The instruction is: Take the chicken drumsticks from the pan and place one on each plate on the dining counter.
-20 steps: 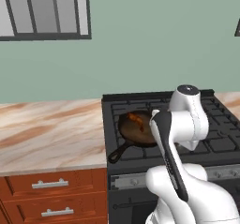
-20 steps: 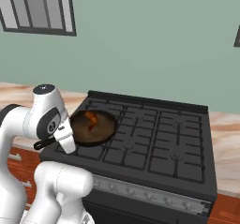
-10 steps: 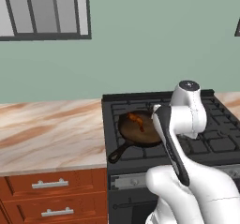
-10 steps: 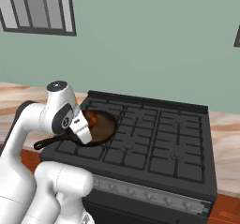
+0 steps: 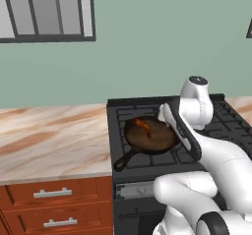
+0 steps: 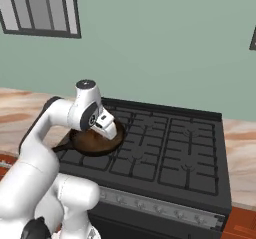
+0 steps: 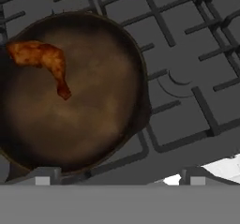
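Pale green wall (image 5: 147, 47), barred window (image 5: 47, 13) upper left. Black stove with grates (image 6: 170, 148), beige marble wall counter (image 5: 49, 140) beside it, red-brown drawers (image 5: 54, 204) with metal handles below.

One pan (image 7: 75, 120) sits on one stove (image 6: 165, 153). In the pan, one chicken drumstick (image 7: 43, 61) can be counted in the hand view; the left base view likewise shows a single orange-brown piece (image 5: 143, 127). One robot arm (image 5: 197, 111) reaches over the stove. One window (image 5: 44, 10) is on the wall. Two drawers (image 5: 54, 193) with metal handles sit under one marble counter (image 5: 49, 135) left of the stove.
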You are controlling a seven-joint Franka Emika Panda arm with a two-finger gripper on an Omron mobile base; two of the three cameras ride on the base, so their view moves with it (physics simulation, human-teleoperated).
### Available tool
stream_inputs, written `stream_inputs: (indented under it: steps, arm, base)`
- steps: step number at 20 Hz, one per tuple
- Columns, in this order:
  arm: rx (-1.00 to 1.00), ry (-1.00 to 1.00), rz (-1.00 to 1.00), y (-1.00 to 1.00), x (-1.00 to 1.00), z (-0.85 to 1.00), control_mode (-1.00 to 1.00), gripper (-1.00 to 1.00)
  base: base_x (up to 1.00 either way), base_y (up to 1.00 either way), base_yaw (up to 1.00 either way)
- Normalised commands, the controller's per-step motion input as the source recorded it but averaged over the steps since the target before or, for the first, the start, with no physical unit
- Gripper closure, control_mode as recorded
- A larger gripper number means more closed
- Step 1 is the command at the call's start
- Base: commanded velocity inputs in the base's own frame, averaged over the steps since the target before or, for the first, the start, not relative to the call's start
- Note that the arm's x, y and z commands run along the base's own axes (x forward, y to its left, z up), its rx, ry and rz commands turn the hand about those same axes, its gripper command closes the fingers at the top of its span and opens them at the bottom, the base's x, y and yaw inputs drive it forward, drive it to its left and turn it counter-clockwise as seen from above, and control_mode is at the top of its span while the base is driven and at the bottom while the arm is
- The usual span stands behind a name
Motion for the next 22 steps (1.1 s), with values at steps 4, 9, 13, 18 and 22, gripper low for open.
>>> stream_inputs:
  steps: [4,9,13,18,22]
  arm:
    - [-0.17,0.3,0.12,0.66,0.94,0.15,-1.0,-1.0]
    - [-0.28,0.24,0.19,0.58,0.83,-0.04,-1.0,-1.0]
    - [-0.23,0.17,0.39,0.04,0.67,-0.47,-1.0,-1.0]
    - [-0.08,0.04,0.49,-0.26,0.43,-0.57,-1.0,-1.0]
    - [0.0,-0.01,0.58,-0.31,0.12,-0.22,-1.0,-1.0]
  base:
    - [0.0,0.0,0.0]
    - [0.0,0.0,0.0]
    - [0.0,0.0,0.0]
    - [0.0,0.0,0.0]
    - [0.0,0.0,0.0]
